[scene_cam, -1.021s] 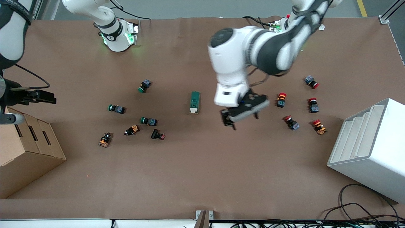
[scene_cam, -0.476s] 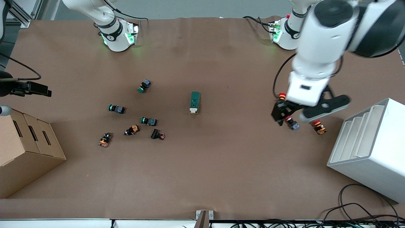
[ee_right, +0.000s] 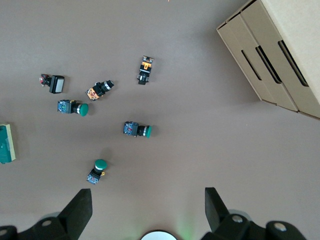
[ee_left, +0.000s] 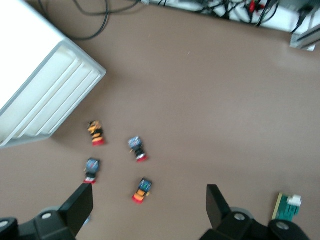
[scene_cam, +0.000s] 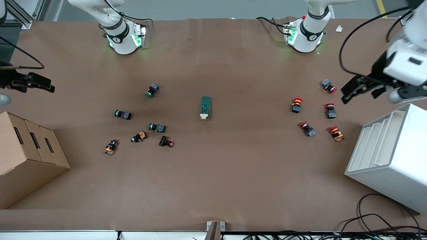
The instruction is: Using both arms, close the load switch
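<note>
The load switch (scene_cam: 205,107), a dark-green block with a cream tab at its nearer end, lies alone at the table's middle. It shows at the edge of the left wrist view (ee_left: 287,207) and of the right wrist view (ee_right: 6,144). My left gripper (scene_cam: 361,89) is open and empty, up in the air over the left arm's end of the table, beside the red-capped buttons (scene_cam: 328,86); its own view (ee_left: 148,207) shows the jaws wide apart. My right gripper (scene_cam: 35,83) is open and empty (ee_right: 147,207), over the right arm's end of the table.
Several red-capped buttons (ee_left: 142,190) lie toward the left arm's end, next to a white slotted rack (scene_cam: 390,156). Several green-capped and other buttons (ee_right: 137,130) lie toward the right arm's end, next to a cardboard box (scene_cam: 23,156). Cables (scene_cam: 377,223) lie at the near edge.
My left arm has swung from beside the load switch out to its own end of the table, gripper still open. My right gripper has drifted slightly toward the bases' side.
</note>
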Motion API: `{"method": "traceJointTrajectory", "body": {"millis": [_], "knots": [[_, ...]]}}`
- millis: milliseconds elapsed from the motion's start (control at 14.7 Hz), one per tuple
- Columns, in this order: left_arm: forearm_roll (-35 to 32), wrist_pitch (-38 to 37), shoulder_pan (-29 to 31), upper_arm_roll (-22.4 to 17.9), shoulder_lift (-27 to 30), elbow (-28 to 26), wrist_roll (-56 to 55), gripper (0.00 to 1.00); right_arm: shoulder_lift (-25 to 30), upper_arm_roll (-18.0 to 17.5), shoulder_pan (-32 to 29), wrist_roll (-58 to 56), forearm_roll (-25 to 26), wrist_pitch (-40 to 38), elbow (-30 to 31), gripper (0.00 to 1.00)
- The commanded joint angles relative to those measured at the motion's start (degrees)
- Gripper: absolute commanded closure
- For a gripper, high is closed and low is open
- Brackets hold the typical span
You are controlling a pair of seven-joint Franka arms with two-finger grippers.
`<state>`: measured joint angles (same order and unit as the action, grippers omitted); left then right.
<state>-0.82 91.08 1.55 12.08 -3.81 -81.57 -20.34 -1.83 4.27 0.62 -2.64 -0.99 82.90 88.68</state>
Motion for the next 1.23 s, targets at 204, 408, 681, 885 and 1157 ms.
{"method": "traceJointTrajectory", "body": {"millis": [204, 408, 681, 885, 1157], "knots": [[1.4, -3.7, -1.2, -4.8, 5.9, -5.1, 11.9, 0.00, 5.0, -1.7, -0.9, 0.9, 1.8, 1.1, 4.0, 0.00], [1.4, -3.7, -1.1, -4.8, 9.4, -9.9, 14.5, 0.00, 7.4, -2.5, -1.6, 0.9, 1.8, 1.2, 5.7, 0.00], [1.3, -3.3, -1.1, -4.7, 12.8, -14.2, 15.1, 0.00, 9.0, -3.3, -2.4, 0.9, 1.8, 1.0, 6.4, 0.00], [0.9, -3.1, -0.5, -4.7, 12.8, -14.2, 17.6, 0.00, 10.2, -3.4, -3.2, 0.9, 1.7, 0.1, 6.4, 0.00], [1.5, -3.3, -0.5, -4.7, 12.0, -12.8, 17.7, 0.00, 11.7, -3.3, -3.2, 0.8, 1.7, -0.9, 6.4, 0.00]]}}
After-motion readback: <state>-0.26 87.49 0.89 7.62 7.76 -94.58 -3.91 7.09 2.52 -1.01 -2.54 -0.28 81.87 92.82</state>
